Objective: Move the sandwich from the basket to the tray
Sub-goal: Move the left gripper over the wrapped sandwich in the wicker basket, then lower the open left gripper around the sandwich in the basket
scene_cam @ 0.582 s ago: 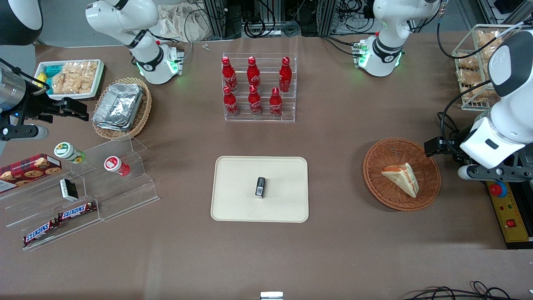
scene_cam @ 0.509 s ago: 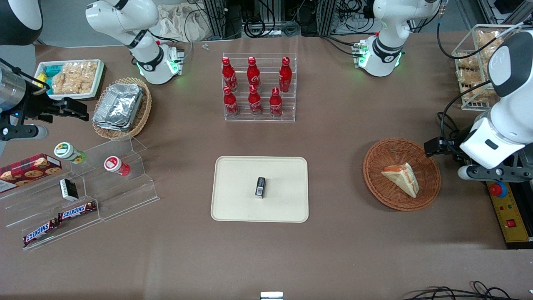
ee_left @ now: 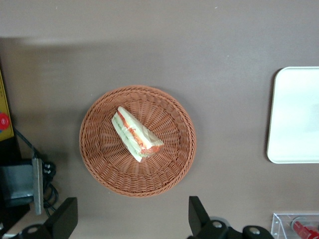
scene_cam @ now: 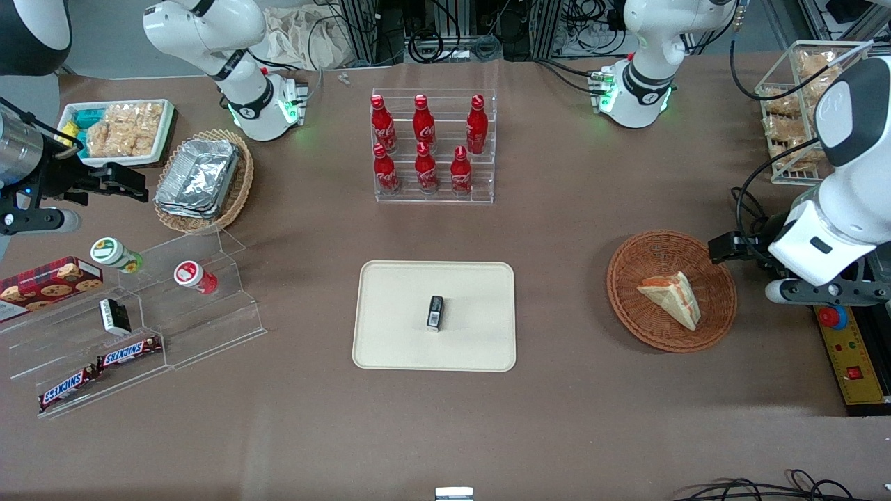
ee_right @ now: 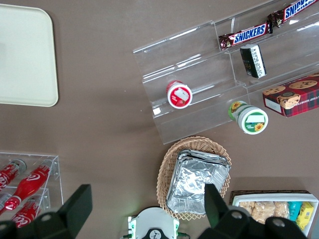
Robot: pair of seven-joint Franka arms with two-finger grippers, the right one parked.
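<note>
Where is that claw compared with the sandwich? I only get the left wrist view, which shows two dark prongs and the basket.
Observer: The open gripper hangs by the basket's rim, toward the working arm's end, apart from the sandwich.
Operator: Is the pale tray bare? I see only one end.
Observer: No, a small black box lies near the middle of the tray.

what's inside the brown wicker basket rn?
One sandwich lies in the basket, nothing else visible in it. The weave under the wedge is covered. The gripper hovers open above the basket, not touching it.
</note>
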